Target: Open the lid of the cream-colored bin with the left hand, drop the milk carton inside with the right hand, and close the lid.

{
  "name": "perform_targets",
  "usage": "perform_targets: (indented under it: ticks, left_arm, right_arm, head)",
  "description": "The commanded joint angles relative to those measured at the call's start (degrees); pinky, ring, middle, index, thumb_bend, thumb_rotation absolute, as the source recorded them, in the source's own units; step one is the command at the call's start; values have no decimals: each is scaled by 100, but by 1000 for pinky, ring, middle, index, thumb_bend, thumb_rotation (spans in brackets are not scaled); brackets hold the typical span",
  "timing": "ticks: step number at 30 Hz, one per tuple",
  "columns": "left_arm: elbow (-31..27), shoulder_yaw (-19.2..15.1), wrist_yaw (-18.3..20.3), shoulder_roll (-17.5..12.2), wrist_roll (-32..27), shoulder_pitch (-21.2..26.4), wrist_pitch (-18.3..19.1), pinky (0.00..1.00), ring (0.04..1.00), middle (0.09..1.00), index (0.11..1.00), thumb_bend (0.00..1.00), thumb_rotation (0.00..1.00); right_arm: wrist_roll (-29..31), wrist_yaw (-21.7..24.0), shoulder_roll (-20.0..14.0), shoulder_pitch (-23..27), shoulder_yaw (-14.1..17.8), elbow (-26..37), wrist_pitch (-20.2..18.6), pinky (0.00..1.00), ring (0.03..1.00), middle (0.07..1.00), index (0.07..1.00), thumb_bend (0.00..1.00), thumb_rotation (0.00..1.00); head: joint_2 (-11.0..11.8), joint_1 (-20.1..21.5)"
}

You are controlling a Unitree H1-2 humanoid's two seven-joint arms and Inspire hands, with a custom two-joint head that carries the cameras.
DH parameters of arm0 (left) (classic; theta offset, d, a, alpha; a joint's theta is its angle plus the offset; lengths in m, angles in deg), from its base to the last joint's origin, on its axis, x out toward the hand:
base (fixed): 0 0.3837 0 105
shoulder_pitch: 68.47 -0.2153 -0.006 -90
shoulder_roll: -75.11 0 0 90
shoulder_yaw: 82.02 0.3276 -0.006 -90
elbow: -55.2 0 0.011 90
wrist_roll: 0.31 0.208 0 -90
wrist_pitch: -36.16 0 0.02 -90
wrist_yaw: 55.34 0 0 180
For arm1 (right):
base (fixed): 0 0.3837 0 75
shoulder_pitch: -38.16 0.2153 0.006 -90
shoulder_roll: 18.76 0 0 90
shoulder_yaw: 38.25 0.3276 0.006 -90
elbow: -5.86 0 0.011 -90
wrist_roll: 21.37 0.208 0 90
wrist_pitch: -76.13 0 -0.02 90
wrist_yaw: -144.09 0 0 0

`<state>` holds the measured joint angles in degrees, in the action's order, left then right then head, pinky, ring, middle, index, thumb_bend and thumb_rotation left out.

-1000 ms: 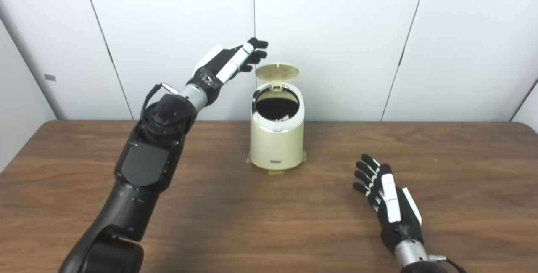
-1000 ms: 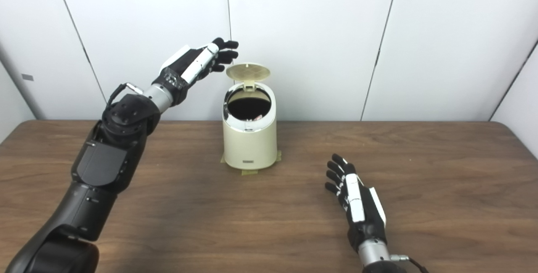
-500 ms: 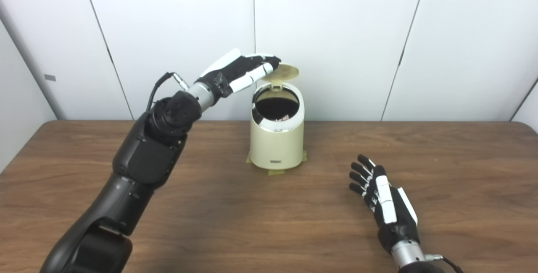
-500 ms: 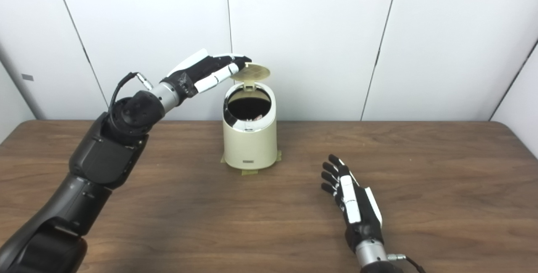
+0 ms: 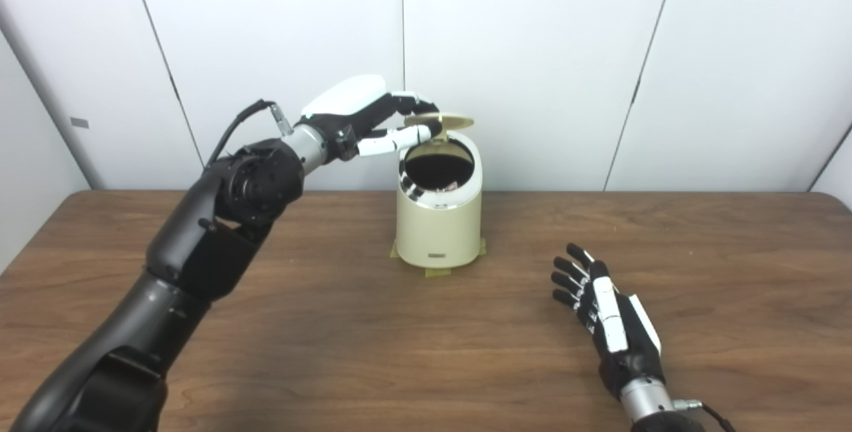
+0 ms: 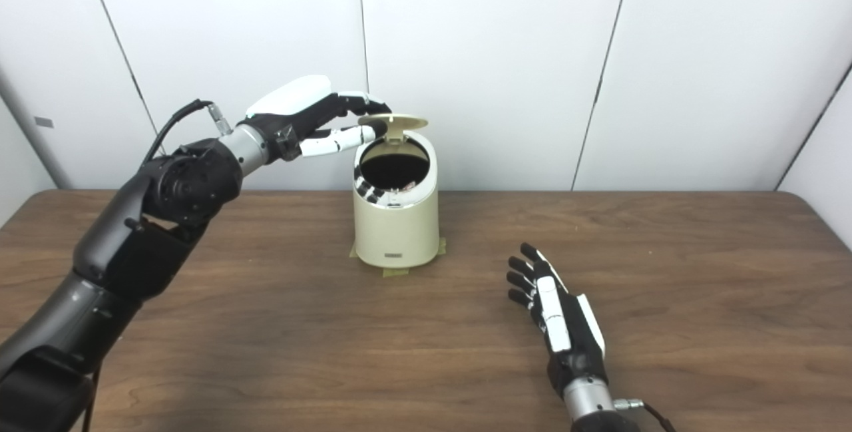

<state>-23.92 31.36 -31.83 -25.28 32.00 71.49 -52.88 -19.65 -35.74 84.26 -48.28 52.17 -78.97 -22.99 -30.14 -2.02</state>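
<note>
Closing stage, judged from the present layout: lid (image 5: 444, 121) tilted partway down over cream-colored bin (image 5: 439, 219), left hand (image 5: 373, 122) on its near edge, fingers loosely curled, gripping nothing. Something small with red print glimpsed inside the dark opening, likely the milk carton (image 5: 450, 186); not confirmable. Right hand (image 5: 609, 315) empty, fingers spread, just above the table (image 5: 333, 325); lid not yet shut.

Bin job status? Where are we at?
Carton drop looks done: something shows inside the open bin, and the right robot hand hovers empty above the table. In hand: the left robot hand is on the lid, tilted partway down. Left: shutting it fully.
</note>
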Motion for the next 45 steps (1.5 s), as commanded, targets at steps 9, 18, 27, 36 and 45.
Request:
perform_targets:
  ticks: [9,18,27,36,45]
  left_arm:
    - [-526,282,190,-421,968,76,-748,847,864,812,786,492,1000]
    - [-693,394,306,-391,1603,-182,-1192,913,874,808,793,505,1000]
    - [-679,564,469,-192,2092,-318,-1217,963,927,867,865,513,1000]
    - [-700,657,491,-116,2577,-372,-1249,997,954,880,878,543,1000]
    - [-655,650,920,-48,2476,-363,-1061,982,938,894,904,579,1000]
  right_arm:
    - [-91,20,11,101,-41,234,54,785,844,869,924,585,1000]
    - [-115,36,-38,61,-29,283,33,775,846,873,932,592,1000]
    - [-125,11,-72,38,-6,335,102,757,833,862,929,601,1000]
    - [-91,-8,-14,24,-2,354,58,741,827,849,920,610,1000]
    - [-76,19,-5,-40,-10,388,69,745,830,846,922,601,1000]
  head:
    - [-62,-10]
    - [17,-41]
    - [119,-12]
    - [200,-5]
    - [207,-12]
